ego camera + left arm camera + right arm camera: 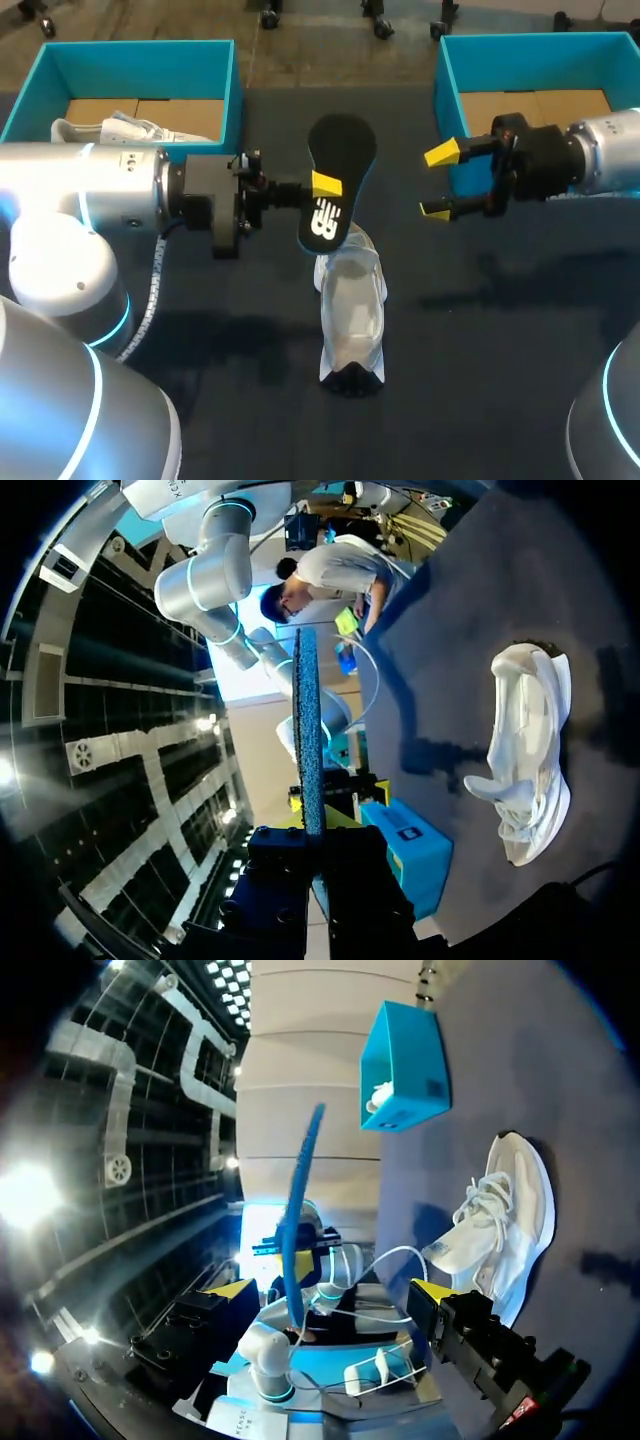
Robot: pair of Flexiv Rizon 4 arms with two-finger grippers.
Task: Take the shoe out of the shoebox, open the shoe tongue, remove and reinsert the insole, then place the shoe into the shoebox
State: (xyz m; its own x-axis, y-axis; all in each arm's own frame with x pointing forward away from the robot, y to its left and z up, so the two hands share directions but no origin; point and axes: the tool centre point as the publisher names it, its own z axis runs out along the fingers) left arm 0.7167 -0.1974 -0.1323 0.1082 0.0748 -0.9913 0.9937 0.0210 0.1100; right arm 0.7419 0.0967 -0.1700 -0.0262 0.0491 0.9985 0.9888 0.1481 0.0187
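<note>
Black insole [340, 145] pinched upright in our left tool [324, 186], raised over the dark surface [480, 380], white shoe [350, 300] resting on the surface just below it, our right tool [438, 181] spread wide beside the blue shoebox [530, 40] at our right

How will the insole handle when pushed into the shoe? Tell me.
Probably light: the left gripper holds the insole aloft by a pinch. Likely fairly stiff: it stands without drooping. Thin, so it may bend entering the shoe.
</note>
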